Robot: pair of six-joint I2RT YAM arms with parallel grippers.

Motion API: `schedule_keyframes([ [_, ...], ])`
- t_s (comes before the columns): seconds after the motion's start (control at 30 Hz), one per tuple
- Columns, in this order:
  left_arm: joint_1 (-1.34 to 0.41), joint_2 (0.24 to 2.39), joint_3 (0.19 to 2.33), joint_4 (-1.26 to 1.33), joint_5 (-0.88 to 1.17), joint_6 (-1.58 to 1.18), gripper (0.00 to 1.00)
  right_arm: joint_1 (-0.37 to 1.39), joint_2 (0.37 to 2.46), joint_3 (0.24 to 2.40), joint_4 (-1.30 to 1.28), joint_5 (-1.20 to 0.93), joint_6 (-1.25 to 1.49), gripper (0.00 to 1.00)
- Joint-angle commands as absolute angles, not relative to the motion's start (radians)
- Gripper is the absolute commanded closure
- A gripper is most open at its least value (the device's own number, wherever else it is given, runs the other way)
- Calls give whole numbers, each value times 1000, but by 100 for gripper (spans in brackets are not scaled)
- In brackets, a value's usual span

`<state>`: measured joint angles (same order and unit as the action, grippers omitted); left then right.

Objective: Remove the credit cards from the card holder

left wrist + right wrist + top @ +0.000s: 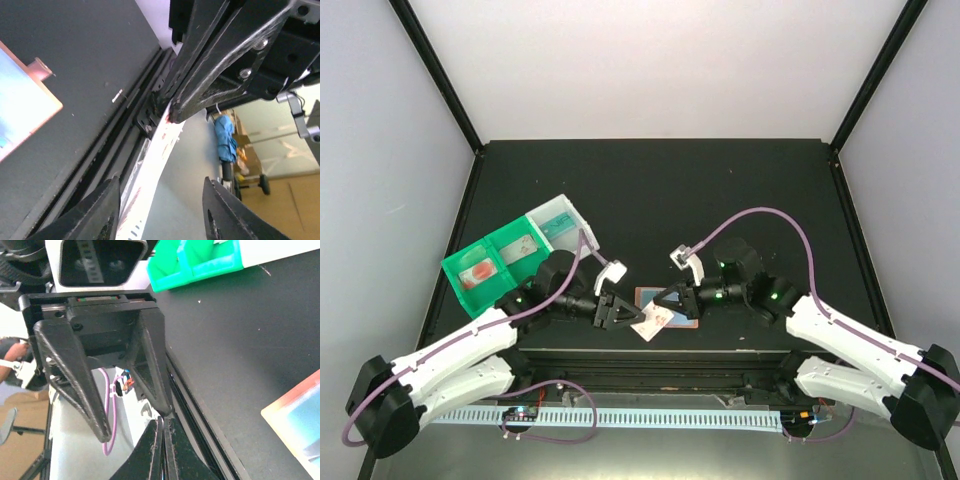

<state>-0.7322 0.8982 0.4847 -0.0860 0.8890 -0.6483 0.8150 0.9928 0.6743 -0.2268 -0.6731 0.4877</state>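
The salmon-brown card holder [688, 322] lies open near the table's front edge, with a teal credit card [646, 297] in it. My right gripper [660, 305] is shut on a pale credit card [653, 322] and holds it above the holder's front-left part. My left gripper [638, 312] is open, and its fingers straddle that card. In the left wrist view the pale card [150, 170] runs edge-on between the open fingers [100, 210], pinched at its far end by the right gripper [170, 116]. The holder [50, 107] shows at the left. In the right wrist view the fingers [163, 422] are pressed together.
A green-and-white compartment tray [455, 270] stands at the left behind my left arm, and its green wall also shows in the right wrist view [200, 265]. The table's front rail [100, 145] runs just under both grippers. Black posts stand at the back corners.
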Motion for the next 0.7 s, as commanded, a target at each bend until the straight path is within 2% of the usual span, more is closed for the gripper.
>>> schedule_keyframes([
  [0.0, -710, 822, 525, -67, 759, -726, 49, 808, 973, 623, -38, -627, 662, 99],
  [0.2, -694, 682, 473, -48, 588, -875, 29, 807, 937, 584, 94, -509, 812, 99],
  [0.3, -693, 605, 421, -10, 514, -954, 25, 806, 908, 548, 179, -440, 904, 99],
  [0.53, -692, 541, 373, 93, 479, -1058, 26, 806, 918, 460, 471, -381, 1135, 99],
  [0.67, -693, 565, 371, 139, 491, -1101, 32, 807, 939, 459, 539, -346, 1197, 99],
])
